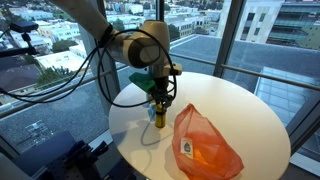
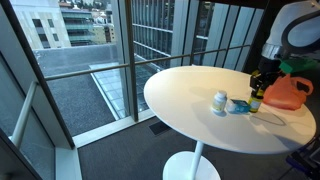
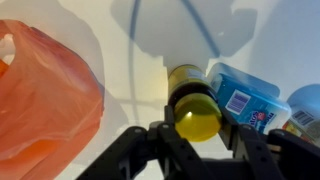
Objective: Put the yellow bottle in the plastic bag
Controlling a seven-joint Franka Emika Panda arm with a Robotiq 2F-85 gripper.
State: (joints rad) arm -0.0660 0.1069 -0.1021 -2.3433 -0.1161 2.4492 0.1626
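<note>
Grasp step here: gripper (image 3: 200,128) down around bottle (image 3: 193,105), which stands on table (image 1: 240,105) just beside bag (image 1: 205,140). Can't tell if actually clamped or just straddling. Next up: firm pinch, lift clear, over to bag's opening, drop in.

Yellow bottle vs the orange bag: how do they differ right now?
1. The yellow bottle stands upright and looks rigid; the orange bag lies slumped and crumpled.
2. The bottle is much smaller than the bag.
3. The bottle sits between the fingers of the gripper, though a firm grip is unclear; nothing touches the bag.
Shared: both rest on the round white table, side by side but apart.
</note>
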